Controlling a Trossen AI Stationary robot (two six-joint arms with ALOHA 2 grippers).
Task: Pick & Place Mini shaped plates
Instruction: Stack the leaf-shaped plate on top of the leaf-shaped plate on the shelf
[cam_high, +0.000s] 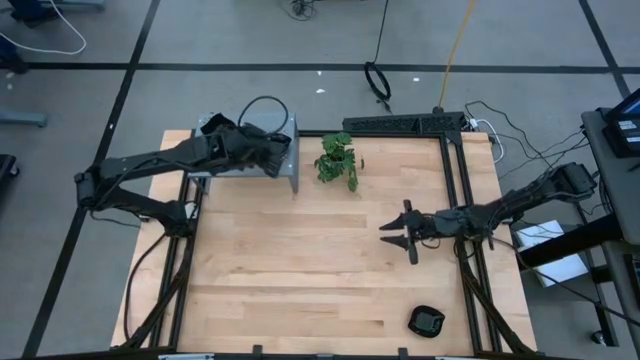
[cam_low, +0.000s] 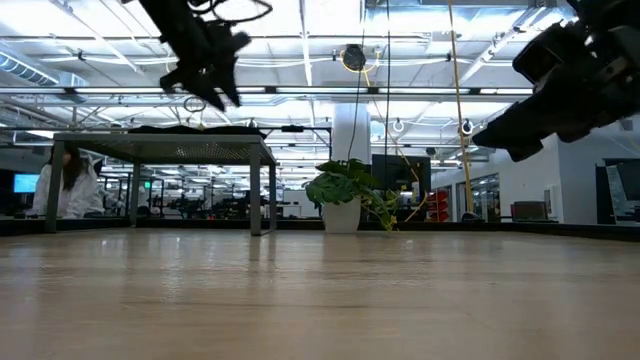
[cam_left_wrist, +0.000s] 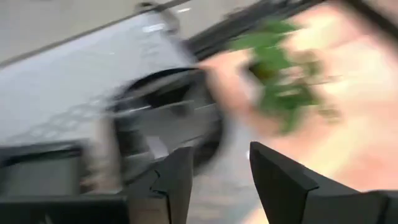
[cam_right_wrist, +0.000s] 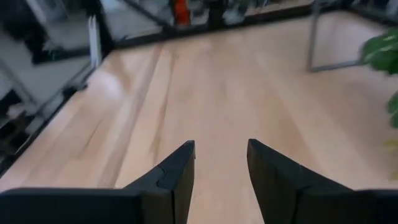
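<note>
One small glossy black mini shaped plate (cam_high: 426, 321) lies on the wooden table near its near right corner. My left gripper (cam_left_wrist: 221, 177) hangs open above the grey perforated metal box (cam_high: 285, 165) at the table's far left, with nothing between its fingers. Flat dark shapes (cam_low: 190, 129) lie on the box's top. In the left wrist view a dark roundish shape (cam_left_wrist: 165, 102) shows there, too blurred to name. My right gripper (cam_right_wrist: 221, 165) stands open above bare wood at the table's right middle (cam_high: 400, 235), far from the plate.
A small green plant (cam_high: 338, 160) in a white pot (cam_low: 342, 215) stands at the far middle, just right of the box. A black frame (cam_high: 455, 180) runs along the table's far right and right edges. Bare wood lies between the two arms.
</note>
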